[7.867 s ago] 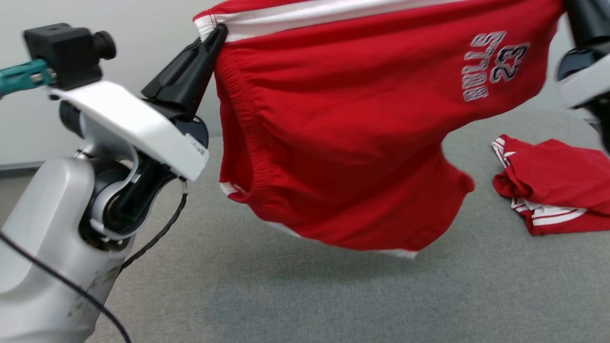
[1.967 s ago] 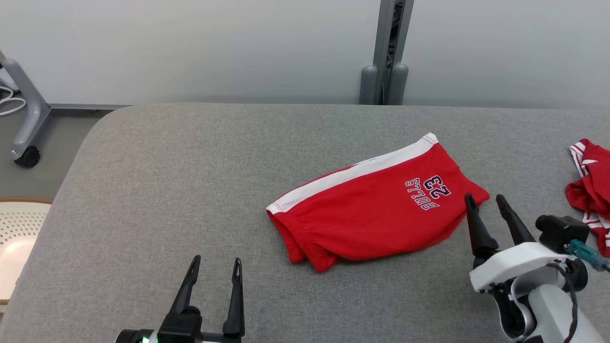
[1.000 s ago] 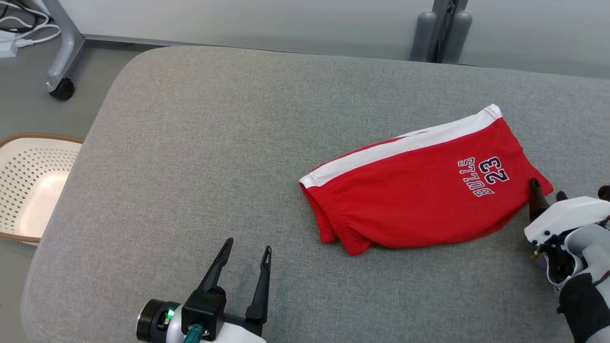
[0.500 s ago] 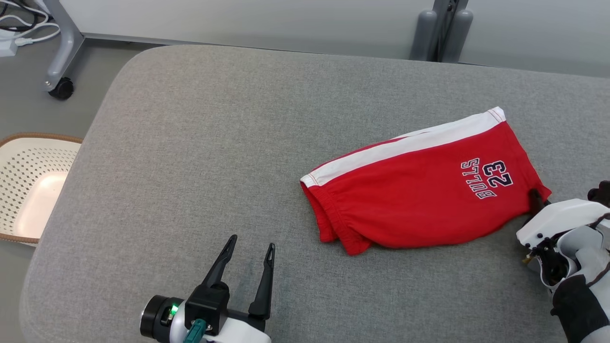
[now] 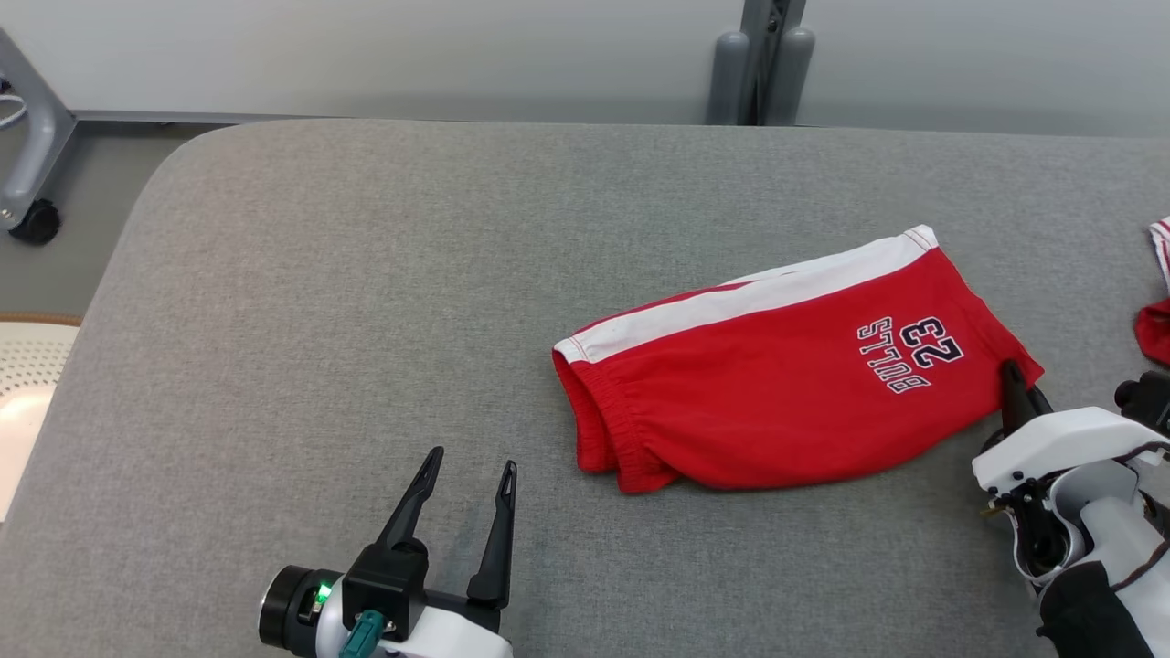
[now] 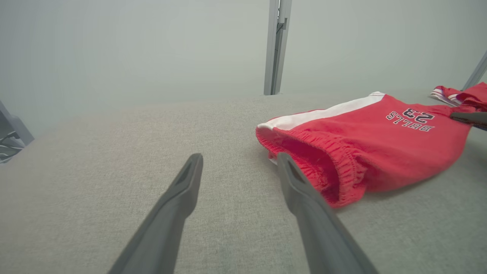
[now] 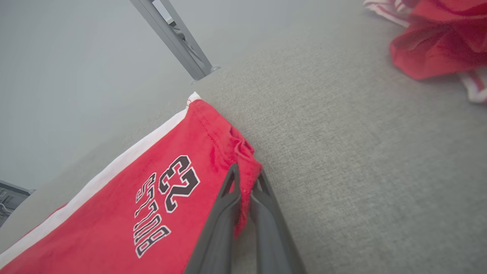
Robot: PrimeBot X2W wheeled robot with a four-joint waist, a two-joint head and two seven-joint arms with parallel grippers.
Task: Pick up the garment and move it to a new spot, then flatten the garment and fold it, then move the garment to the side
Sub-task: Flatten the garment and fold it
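Garment (image 5: 777,384), one of two red ones on the grey table (image 5: 320,274), lies folded, its right corner pinched in the right gripper (image 5: 1019,384). Left gripper (image 5: 471,461) gapes empty; other garment (image 5: 1156,320) lies far right.

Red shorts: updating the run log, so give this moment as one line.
shorts: folded, on grey table | right gripper: jaws shut on shorts corner | left gripper: jaws open, off cloth
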